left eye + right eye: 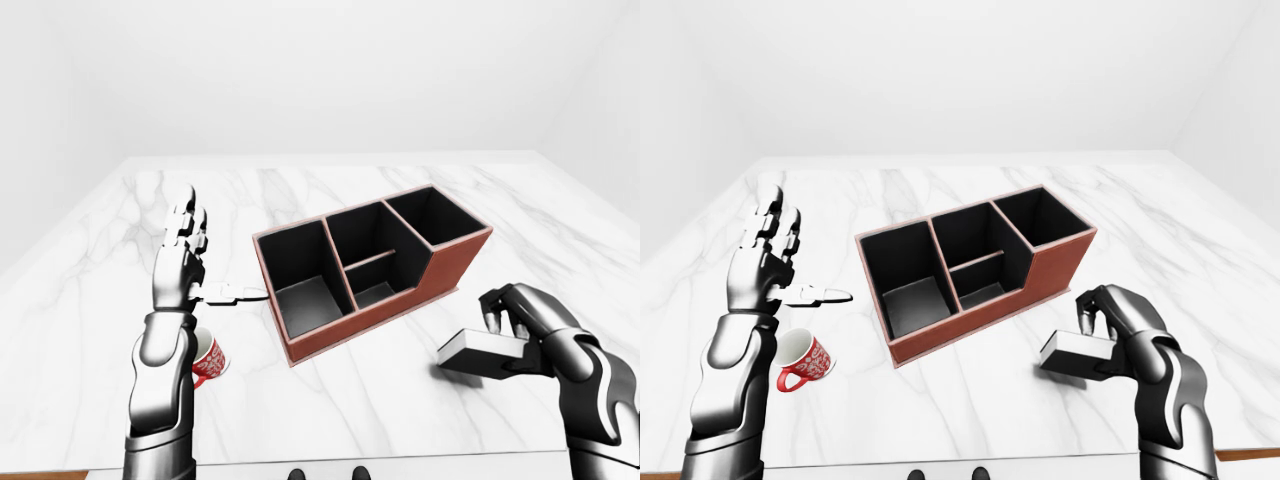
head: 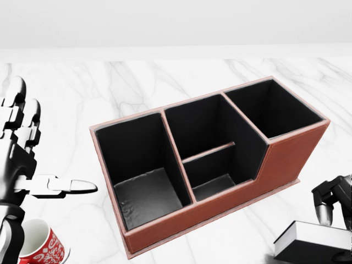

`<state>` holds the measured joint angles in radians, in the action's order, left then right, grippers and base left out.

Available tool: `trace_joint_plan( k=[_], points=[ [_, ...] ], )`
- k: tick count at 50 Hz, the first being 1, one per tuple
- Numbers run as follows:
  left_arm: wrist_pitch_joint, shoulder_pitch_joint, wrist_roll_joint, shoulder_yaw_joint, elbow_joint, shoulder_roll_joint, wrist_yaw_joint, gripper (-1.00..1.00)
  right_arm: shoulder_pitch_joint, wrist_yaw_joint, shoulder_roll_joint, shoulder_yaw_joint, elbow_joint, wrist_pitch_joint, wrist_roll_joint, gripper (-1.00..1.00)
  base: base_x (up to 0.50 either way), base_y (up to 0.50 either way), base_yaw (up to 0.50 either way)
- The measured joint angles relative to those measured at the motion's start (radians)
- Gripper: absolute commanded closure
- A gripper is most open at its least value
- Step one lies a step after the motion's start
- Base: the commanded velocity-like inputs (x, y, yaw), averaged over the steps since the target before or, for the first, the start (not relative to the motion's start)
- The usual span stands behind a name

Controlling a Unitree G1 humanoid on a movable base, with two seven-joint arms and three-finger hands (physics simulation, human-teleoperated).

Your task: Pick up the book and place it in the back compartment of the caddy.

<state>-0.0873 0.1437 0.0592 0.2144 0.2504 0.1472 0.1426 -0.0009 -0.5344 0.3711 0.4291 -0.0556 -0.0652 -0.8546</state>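
The book (image 1: pixel 478 349), a white block with a dark cover, is at the lower right, to the right of the caddy. My right hand (image 1: pixel 502 340) is shut on it, fingers over the top and thumb underneath. It seems to be just above the marble table (image 1: pixel 400 400), with a shadow beneath it. The red-brown caddy (image 1: pixel 455 258) with black compartments lies diagonally in the middle. It has one large bin at its lower left end, a split middle bin, and one bin at its upper right end. My left hand (image 1: pixel 183 250) is open and raised, left of the caddy.
A red and white mug (image 1: pixel 803 362) stands upright at the lower left, just below my left forearm. The table's near edge (image 1: pixel 350 465) runs along the bottom of the eye views. White walls stand beyond the table.
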Motion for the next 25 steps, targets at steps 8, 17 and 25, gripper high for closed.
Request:
trace_joint_plan(
  k=[8, 17, 25],
  points=[
    [0.000, 0.000, 0.000, -0.001, -0.002, 0.000, 0.000, -0.99, -0.032, -0.043, -0.005, -0.019, -0.073, 0.021, 0.006, 1.00, 0.00, 0.00, 0.00],
    [0.000, 0.001, -0.001, -0.002, -0.008, 0.000, -0.001, -0.99, -0.061, -0.076, -0.006, -0.039, -0.122, 0.021, 0.006, 1.00, 0.00, 0.00, 0.00],
    [0.000, 0.001, -0.002, -0.003, -0.010, -0.001, -0.001, -1.00, -0.086, -0.109, -0.009, -0.058, -0.161, 0.030, 0.006, 1.00, 0.00, 0.00, 0.00]
  ],
)
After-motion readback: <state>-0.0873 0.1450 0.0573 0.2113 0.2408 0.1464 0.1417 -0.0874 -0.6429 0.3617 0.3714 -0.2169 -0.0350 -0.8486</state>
